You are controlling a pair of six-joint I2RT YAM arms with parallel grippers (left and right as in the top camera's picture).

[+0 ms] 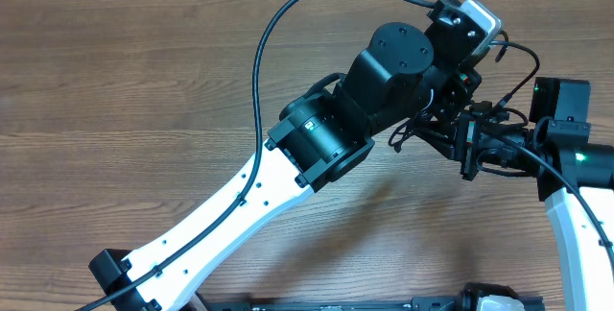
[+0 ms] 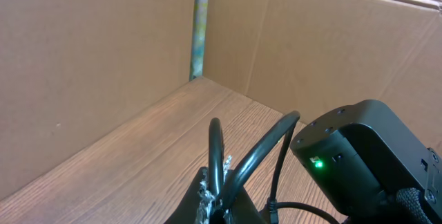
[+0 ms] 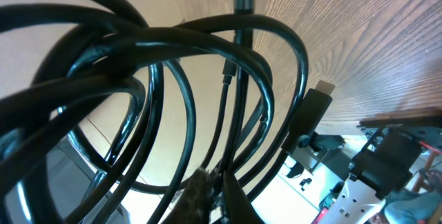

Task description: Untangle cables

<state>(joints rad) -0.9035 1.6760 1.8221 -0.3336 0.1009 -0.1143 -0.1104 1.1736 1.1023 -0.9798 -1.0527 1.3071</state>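
Cables [image 3: 207, 29] bunched in glossy black loops toward the right of the wooden table [image 1: 144, 81], pinched by both left gripper [image 2: 219, 207] and right gripper [image 3: 210, 200], jaws pressed together on strands; probably light, limp, slick, best taken near the plug [image 3: 314, 110].

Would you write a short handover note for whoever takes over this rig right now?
Left tool: shut on the cables.
Right tool: shut on the same bundle, close beside the other.
Cables: one bundle of overlapping loops held between the two tools, over the right part of the table; one plug hangs free.
Done: both grips taken.
Left: nothing is separated yet. Draw the loops apart and lay each cable out singly.
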